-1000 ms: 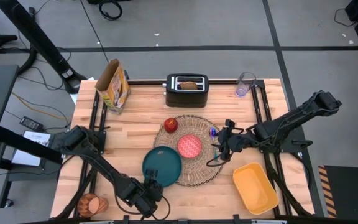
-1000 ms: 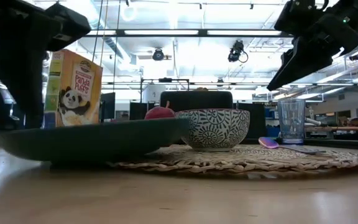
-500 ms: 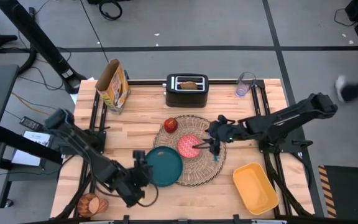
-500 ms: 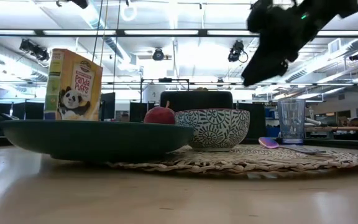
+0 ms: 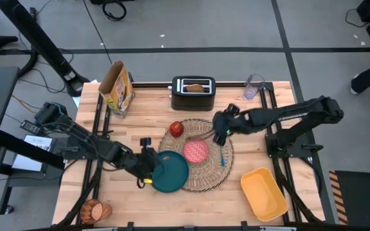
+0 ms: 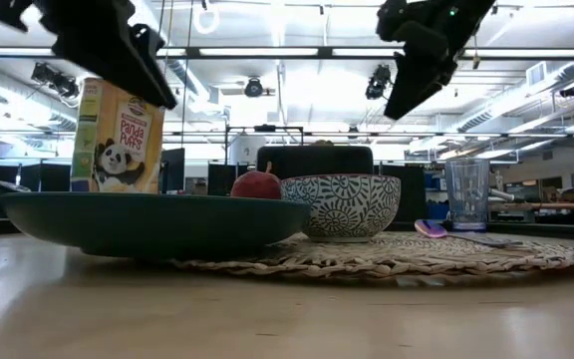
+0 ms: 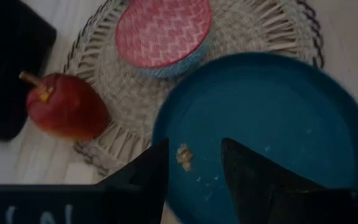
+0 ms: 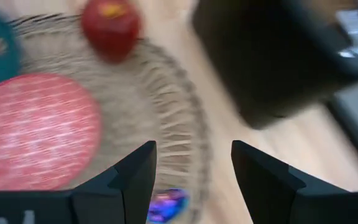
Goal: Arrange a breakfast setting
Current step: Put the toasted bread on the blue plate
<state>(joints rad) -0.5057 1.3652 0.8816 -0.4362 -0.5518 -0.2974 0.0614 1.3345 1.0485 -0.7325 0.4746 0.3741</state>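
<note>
Several pieces of the breakfast setting were already together on the woven straw placemat [image 5: 198, 156]: the small red bowl [image 5: 196, 151] sat near its middle, the red apple [image 5: 176, 129] rested on its far-left edge, and the blue spoon [image 5: 221, 153] lay along its right side; the teal plate [image 5: 168, 172] overlapped the mat's near-left rim, partly on the straw and partly on the wood, so it looked only roughly placed; the toast slice [image 5: 196, 87] was not yet served, judging by the brown piece showing in the toaster [image 5: 193, 93] at the far edge, and no orange cup could be made out on the mat; by that reckoning the setting seemed perhaps half done, with toast, cup and a tidier plate left; the left gripper [image 5: 148, 172] hung just beside the plate's left rim, its jaws parted and holding nothing, crumbs on the plate showing between them in the left wrist view; the right gripper [image 5: 221, 127] hovered over the mat's far-right part, jaws likewise spread and empty; around the mat, the pale wooden counter [image 5: 140, 125] carried a cereal box [image 5: 117, 88] at the far left, a clear glass [image 5: 253, 86] at the far right, and a yellow tub [image 5: 263, 193] at the near right; beyond lay grey floor with cables, and a long ceiling-lit workshop.
</note>
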